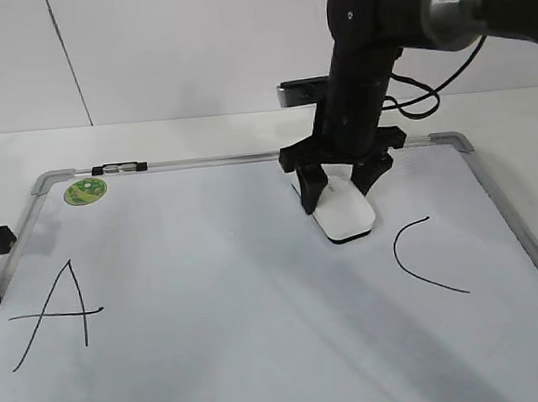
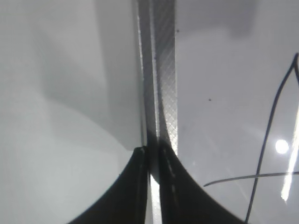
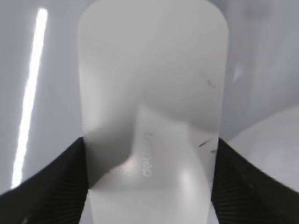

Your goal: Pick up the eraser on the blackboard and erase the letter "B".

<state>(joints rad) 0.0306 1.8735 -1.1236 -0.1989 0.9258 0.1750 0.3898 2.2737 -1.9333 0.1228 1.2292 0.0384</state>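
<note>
Right gripper (image 1: 340, 193): fingers pinching the eraser (image 1: 346, 212) flat on the blackboard (image 1: 262, 350), 9 o'clock of the "C" (image 1: 422, 256).
Left gripper (image 2: 153, 161): fingers pressed together over the frame (image 2: 163, 84).

The table (image 1: 198, 132) is white and runs back to a pale wall. The blackboard (image 1: 261, 332), a white board in a grey metal frame with rounded corners, lies flat on the table and fills most of the near surface. Bare table shows as a strip behind its far edge and to the right of its right edge. In the left wrist view the board's frame runs up the middle, with white table to its left.
</note>
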